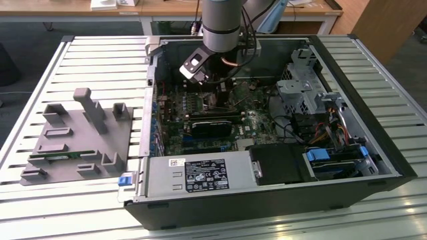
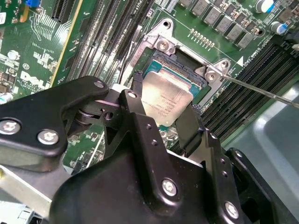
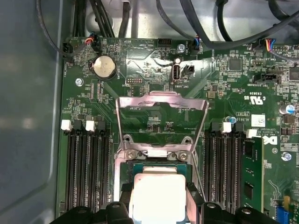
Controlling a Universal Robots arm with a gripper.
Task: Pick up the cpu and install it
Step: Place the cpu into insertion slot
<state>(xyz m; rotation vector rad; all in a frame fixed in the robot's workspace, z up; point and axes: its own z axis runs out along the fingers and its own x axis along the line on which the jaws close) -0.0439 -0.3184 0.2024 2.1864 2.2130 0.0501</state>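
Silver-topped, square, with a thin pale rim, the cpu (image 2: 164, 100) sits over the open socket (image 2: 184, 59). The black gripper (image 2: 163, 109) is clamped on its opposite edges, in the exterior view's upper centre, inside the computer case (image 1: 267, 205).

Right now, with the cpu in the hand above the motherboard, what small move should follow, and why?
Probably ease straight down, keeping it level: the hand grips the cpu by two edges over the open socket, its load plate raised, and the chip doesn't look seated yet.
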